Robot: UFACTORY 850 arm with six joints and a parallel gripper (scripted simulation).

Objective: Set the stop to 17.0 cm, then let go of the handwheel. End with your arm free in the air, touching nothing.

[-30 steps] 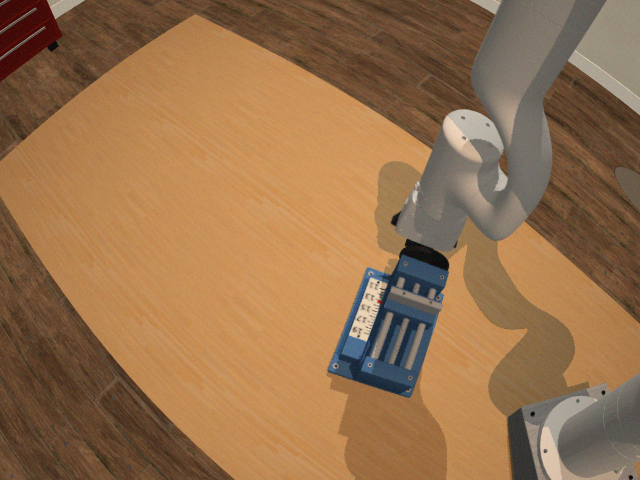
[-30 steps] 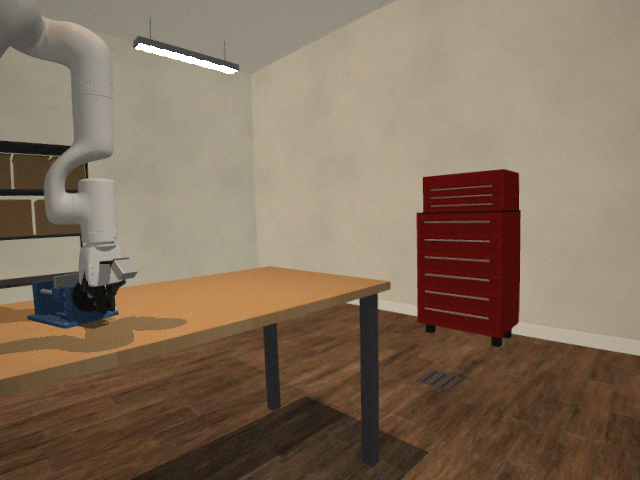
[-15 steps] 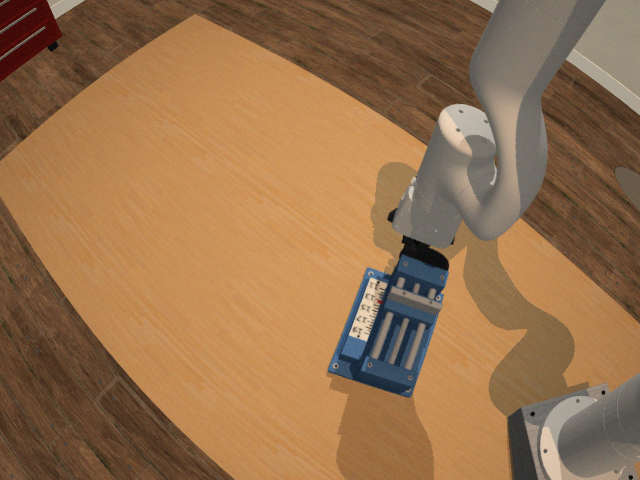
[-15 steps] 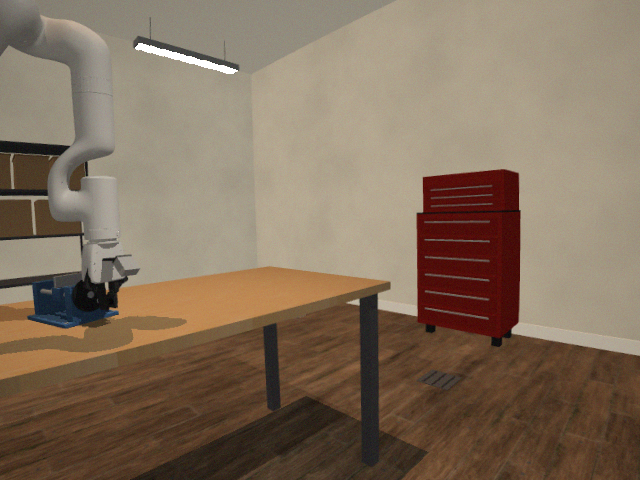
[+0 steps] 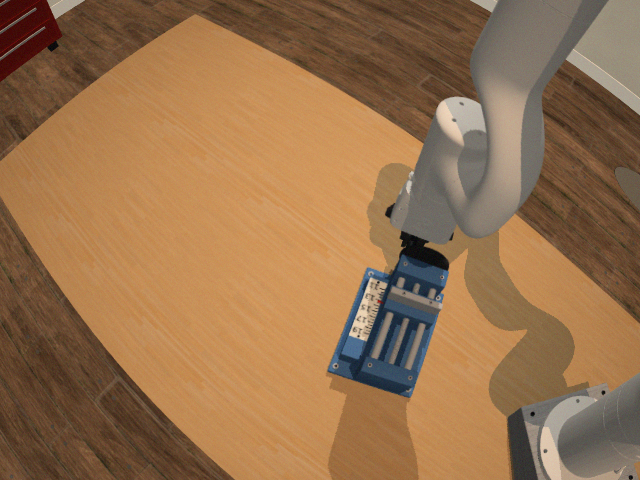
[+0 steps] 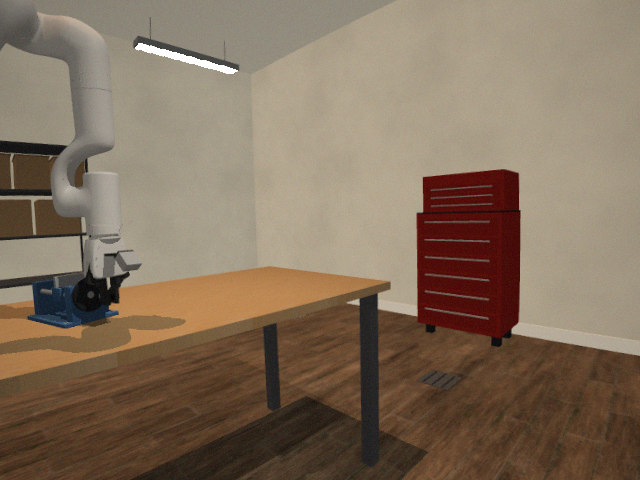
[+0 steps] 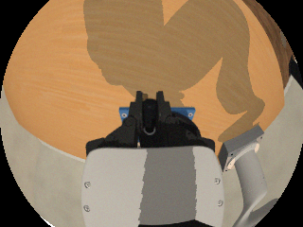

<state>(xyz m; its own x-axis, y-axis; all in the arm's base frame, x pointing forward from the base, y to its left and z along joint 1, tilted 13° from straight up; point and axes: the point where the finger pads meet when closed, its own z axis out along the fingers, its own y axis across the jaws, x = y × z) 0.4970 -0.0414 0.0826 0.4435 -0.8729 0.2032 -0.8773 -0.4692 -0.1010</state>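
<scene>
A blue slide fixture (image 5: 385,372) (image 6: 49,302) stands on the table, with three grey rods (image 5: 400,338), a grey stop bar (image 5: 416,300) across them near the handwheel end, and a white scale (image 5: 368,310) with a red pointer (image 5: 379,301) along its left side. A black handwheel (image 5: 426,255) (image 6: 87,296) sits on the fixture's end toward the arm. My gripper (image 6: 98,294) (image 7: 149,99) comes down from above and is shut on the handwheel. In the wrist view the dark fingers hide most of the wheel, and a strip of the blue fixture (image 7: 187,113) shows behind them.
The arm's base (image 5: 568,439) stands at the table's right front corner. A red tool cabinet (image 6: 467,253) (image 5: 23,25) stands on the floor away from the table (image 5: 206,206) (image 6: 232,294). Shelves with boxes (image 6: 25,206) stand behind the arm.
</scene>
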